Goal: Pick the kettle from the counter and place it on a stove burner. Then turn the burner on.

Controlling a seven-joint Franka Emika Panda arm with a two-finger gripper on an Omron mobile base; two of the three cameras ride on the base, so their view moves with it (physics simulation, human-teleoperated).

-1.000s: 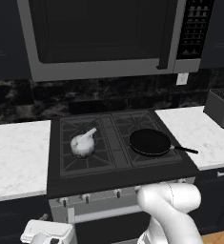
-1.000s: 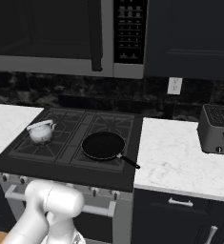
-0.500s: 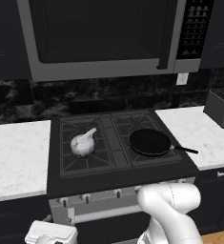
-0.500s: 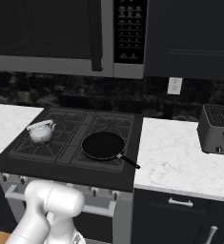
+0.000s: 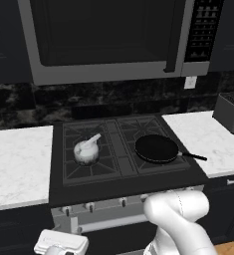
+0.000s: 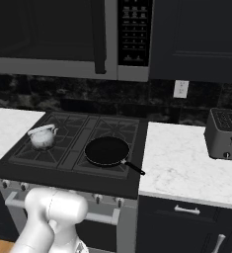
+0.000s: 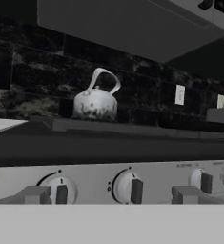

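One kettle sits upright on the front-left stove burner of the black cooktop, its pale handle pointing up and toward the back right; in the right base view the same kettle stands left of the frying pan, near it but not touching. One frying pan lies flat on the right-hand grate, its thin handle reaching out toward the right-hand counter. The marble counter flanks the cooktop as two slabs, one on each side. One toaster stands on the right slab, well apart from the cooktop. One microwave hangs above the cooktop, and one wall outlet is set in the dark backsplash to the right of it. From the hand view, the kettle rises above the cooktop's front lip, and below that lip the stove front carries a row of four knobs. The gripper is level with that knob row, both fingertips showing with a wide gap between them and nothing held there.
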